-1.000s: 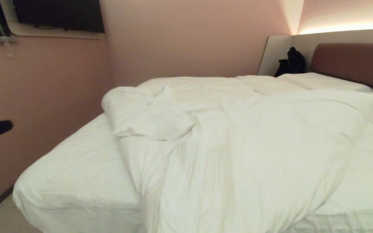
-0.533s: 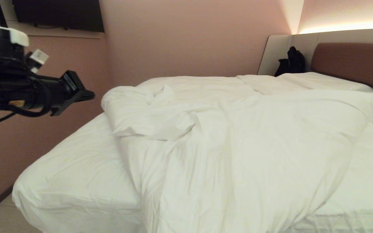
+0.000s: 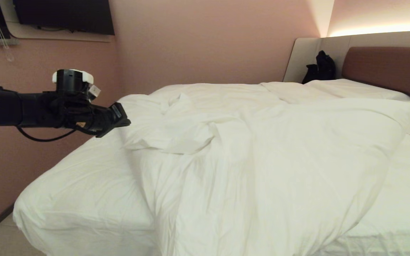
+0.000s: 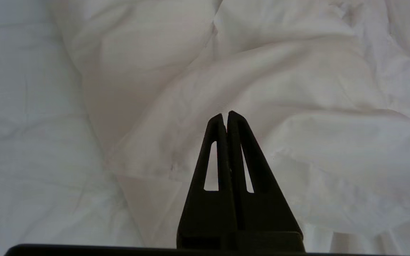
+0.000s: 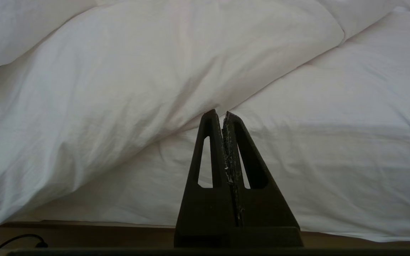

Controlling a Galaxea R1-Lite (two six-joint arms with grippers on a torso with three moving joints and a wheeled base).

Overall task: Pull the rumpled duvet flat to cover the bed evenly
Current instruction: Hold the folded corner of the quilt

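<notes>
The white duvet (image 3: 262, 149) lies rumpled across the bed (image 3: 84, 199), bunched toward the right with a folded-over corner (image 3: 162, 135) at mid-left, leaving the left strip of the sheet bare. My left gripper (image 3: 125, 122) reaches in from the left, held above the bare sheet just beside that folded corner, shut and empty. In the left wrist view the left gripper (image 4: 225, 114) points at the duvet's folds (image 4: 297, 106). My right gripper (image 5: 220, 113) is out of the head view; it hangs shut, low before the side of the bed (image 5: 333, 160), in front of the duvet's edge (image 5: 119, 89).
A pink wall (image 3: 48, 149) runs close along the bed's left side. The brown headboard (image 3: 386, 69) and a pillow (image 3: 354, 89) are at the far right, with a black object (image 3: 320, 67) beside them. A dark screen (image 3: 62, 16) hangs on the wall.
My left arm has swung up from the left edge and reached toward the duvet's folded corner, then lowered a little. The bed and duvet have not moved.
</notes>
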